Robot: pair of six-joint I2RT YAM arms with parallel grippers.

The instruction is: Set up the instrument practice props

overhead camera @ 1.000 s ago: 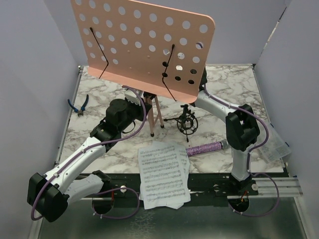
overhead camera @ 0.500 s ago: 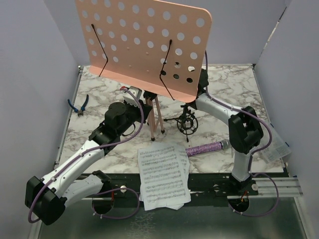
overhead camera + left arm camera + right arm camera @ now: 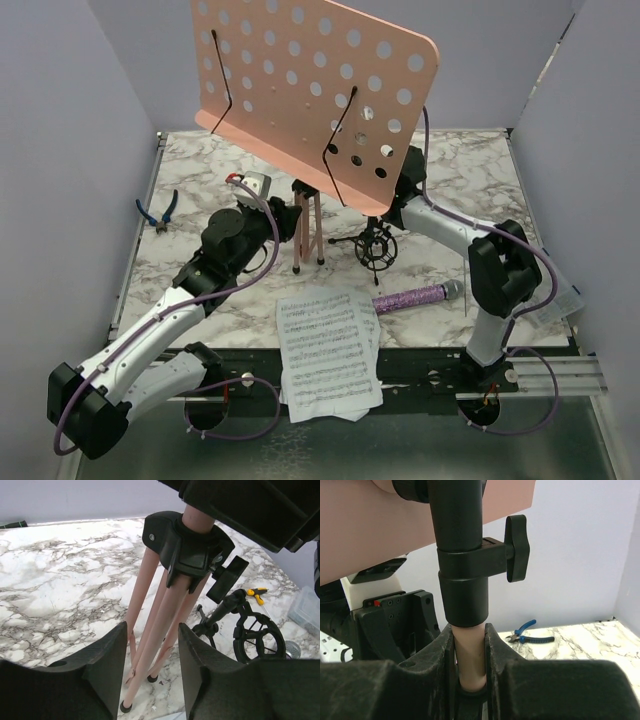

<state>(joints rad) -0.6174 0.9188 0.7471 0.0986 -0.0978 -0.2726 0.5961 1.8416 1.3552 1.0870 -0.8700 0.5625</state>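
Top external: stand [image 3: 320,90] mid-table, desk tilted; pages [image 3: 328,345] at 6 o'clock.
Left wrist: left gripper [image 3: 152,635] parted around legs [image 3: 167,610], apart from them.
Right wrist: right gripper [image 3: 469,632] clamped on pole [image 3: 470,665] under collar [image 3: 465,565].
Advice: keep pole vertical; settle every foot before release.

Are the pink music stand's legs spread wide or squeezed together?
Squeezed together, nearly. The pink perforated music stand has its tripod legs running almost side by side from the black collar, feet bunched on the marble table.
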